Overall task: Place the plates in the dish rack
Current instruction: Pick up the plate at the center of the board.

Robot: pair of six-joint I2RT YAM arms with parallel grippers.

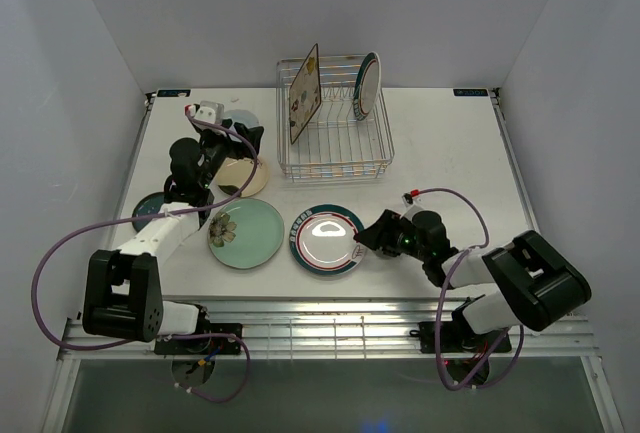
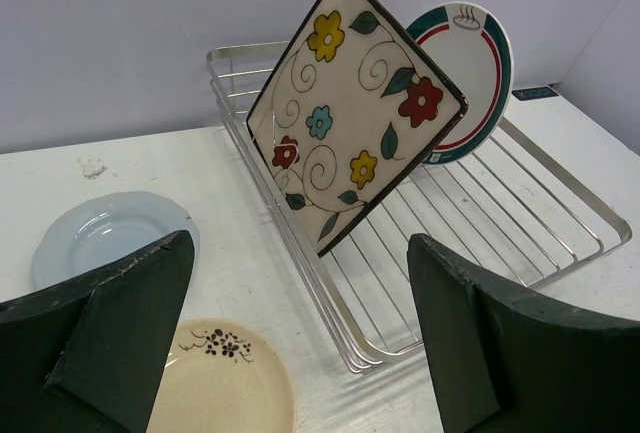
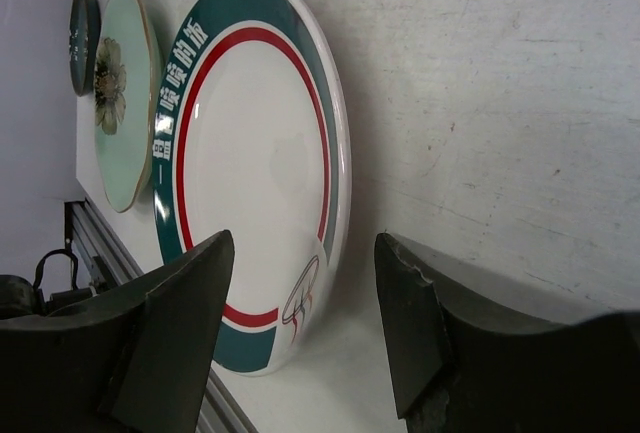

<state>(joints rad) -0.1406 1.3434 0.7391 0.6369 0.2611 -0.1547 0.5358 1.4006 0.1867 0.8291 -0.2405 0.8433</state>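
White Chinese characters run along the teal band of the rimmed plate (image 3: 250, 163) lying flat on the table (image 1: 450, 153), too slanted to read; a small red steaming-cup emblem sits by its near edge. Its twin (image 2: 470, 63), white with the same teal and red rings and emblem, stands upright at the right end of the rack (image 1: 335, 158). The floral plate (image 2: 350, 103), square, cream and dark-edged with yellow, red and blue flowers, leans at the rack's left end. Four more lie on the table: green plate (image 1: 246, 233), dark teal plate (image 1: 150, 211), cream plate (image 2: 225, 383) with a dark sprig, and blue-grey plate (image 2: 105, 238). The right gripper (image 3: 305, 243) sits low with fingers apart, straddling the rimmed plate's edge. The left gripper (image 2: 300, 253) is spread wide and empty above the cream plate.
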